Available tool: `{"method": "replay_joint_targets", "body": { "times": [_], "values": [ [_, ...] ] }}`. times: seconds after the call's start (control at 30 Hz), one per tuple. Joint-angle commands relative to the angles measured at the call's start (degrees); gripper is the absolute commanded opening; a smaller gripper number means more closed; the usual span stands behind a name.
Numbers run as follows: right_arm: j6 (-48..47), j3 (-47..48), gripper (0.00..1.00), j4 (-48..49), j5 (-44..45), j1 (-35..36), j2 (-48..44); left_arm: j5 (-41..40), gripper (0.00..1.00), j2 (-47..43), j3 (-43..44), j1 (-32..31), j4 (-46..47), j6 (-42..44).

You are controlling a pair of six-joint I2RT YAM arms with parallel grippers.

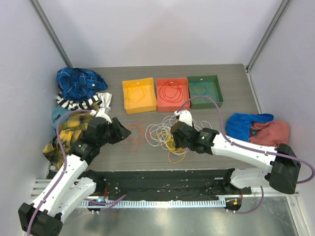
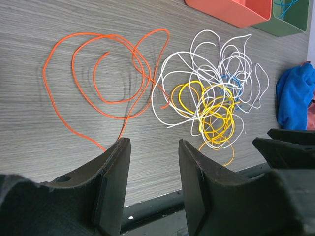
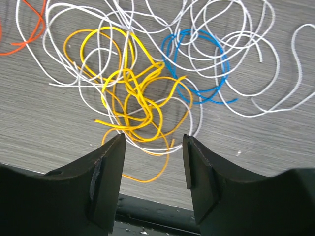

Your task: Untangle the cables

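White, yellow and blue thin wire cables (image 1: pixel 165 133): knotted in one heap near the middle of the dark grey wood-grain worktop (image 1: pixel 128 160), closer to its near edge than to its far edge.
Yellow wire cable (image 3: pixel 132 93): several loops, woven over and under white strands; the part of the heap nearest the right fingertips.
Blue wire cable (image 3: pixel 197 64): one loop, ringed and crossed by white, beyond the yellow.
Orange wire cable (image 2: pixel 106 64): spread loose to the left of the heap, overlapping one white loop at its right side; one end just beyond the left fingertips.
Black left gripper (image 2: pixel 152 145): parted, empty, raised over the near edge, aimed at the orange end.
Black right gripper (image 3: pixel 153 140): parted, empty, just short of the yellow loops, touching none.
Yellow plastic tray (image 1: pixel 140 110), red-orange plastic tray (image 1: pixel 173 108), green plastic tray (image 1: pixel 205 104): side by side along the far edge, holding a yellow, a red and a blue loop in turn.
Step in hand: judged as choosing the next strand to pull from the heap, with sorting by colour partly done.
Next move: calls for closing on a single yellow strand at a spot clear of white, then a slow lift away from the heap.
Risk: likely to drag white and blue along if snagged; left gripper not placed to pin the rest down.
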Motion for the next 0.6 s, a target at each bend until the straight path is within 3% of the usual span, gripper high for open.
{"method": "replay_joint_targets", "body": {
  "times": [0.0,0.4,0.5,0.53,0.57],
  "values": [
    [3.61,-3.04,0.57,7.39,-1.95,0.19,-0.01,0.26,0.48,0.47,-0.64,-0.22,0.81,0.15],
    [1.6,-7.01,0.51,16.36,-2.74,-1.66,7.63,0.08,0.48,1.44,-0.81,-0.22,1.25,0.24],
    [0.98,-7.36,0.36,17.68,-2.83,-2.63,9.39,-0.01,0.48,1.53,-0.9,-0.22,1.07,0.32],
    [0.8,-7.45,0.23,17.94,-2.57,-2.71,9.48,-0.09,0.48,1.62,-0.73,-0.13,1.07,0.32],
    [0.72,-7.37,0.17,17.95,-2.48,-2.8,9.14,-0.18,0.49,1.44,-0.73,-0.22,1.07,0.32]
  ]
}}
